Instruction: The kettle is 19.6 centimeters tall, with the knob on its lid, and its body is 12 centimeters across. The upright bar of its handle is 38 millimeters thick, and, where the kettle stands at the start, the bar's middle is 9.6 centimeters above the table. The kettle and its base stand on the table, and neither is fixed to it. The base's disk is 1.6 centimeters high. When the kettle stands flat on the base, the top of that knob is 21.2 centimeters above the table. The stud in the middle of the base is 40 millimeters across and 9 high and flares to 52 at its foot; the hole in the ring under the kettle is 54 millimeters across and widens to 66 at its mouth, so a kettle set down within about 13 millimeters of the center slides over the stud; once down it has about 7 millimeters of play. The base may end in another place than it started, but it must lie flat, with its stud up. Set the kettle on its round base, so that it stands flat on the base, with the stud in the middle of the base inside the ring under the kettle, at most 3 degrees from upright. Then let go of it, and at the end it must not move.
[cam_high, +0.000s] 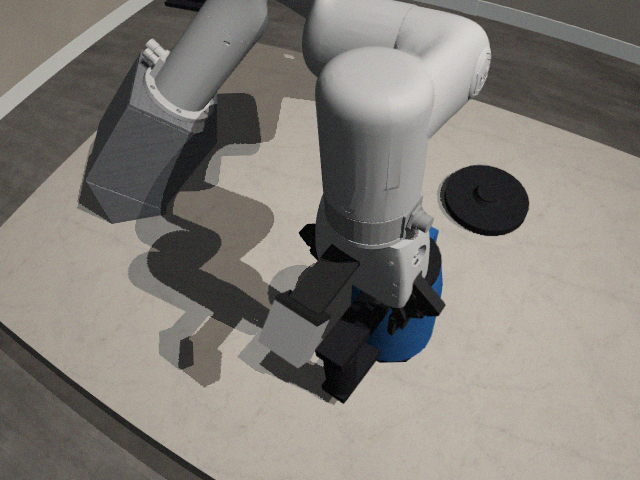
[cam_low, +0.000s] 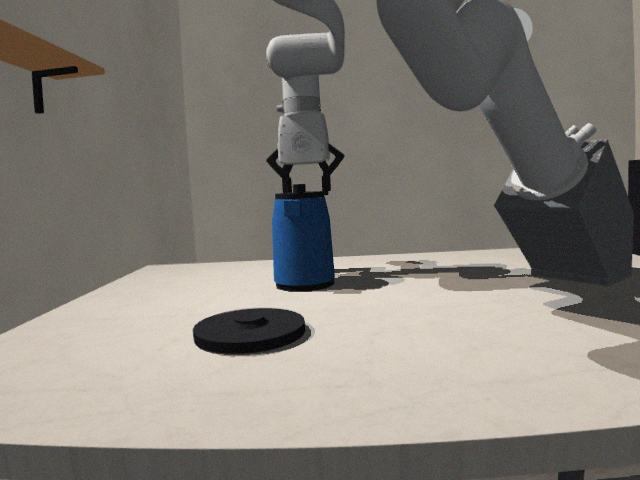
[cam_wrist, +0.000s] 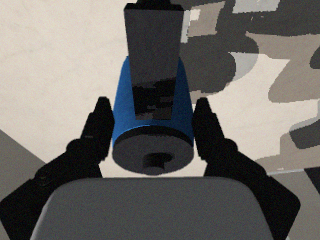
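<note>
Early stage: the blue kettle (cam_low: 302, 242) stands upright on the table (cam_low: 413, 372), well apart from its round base (cam_low: 248, 329), while the gripper (cam_low: 305, 189) hangs open and empty above the handle; grasping, carrying, seating and release remain.

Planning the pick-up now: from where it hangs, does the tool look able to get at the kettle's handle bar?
Yes, directly. The open tool is over the handle of the kettle, fingers to either side of it. The handle sticks out on the far side, nothing blocking it, and the tool only has to come down.
</note>
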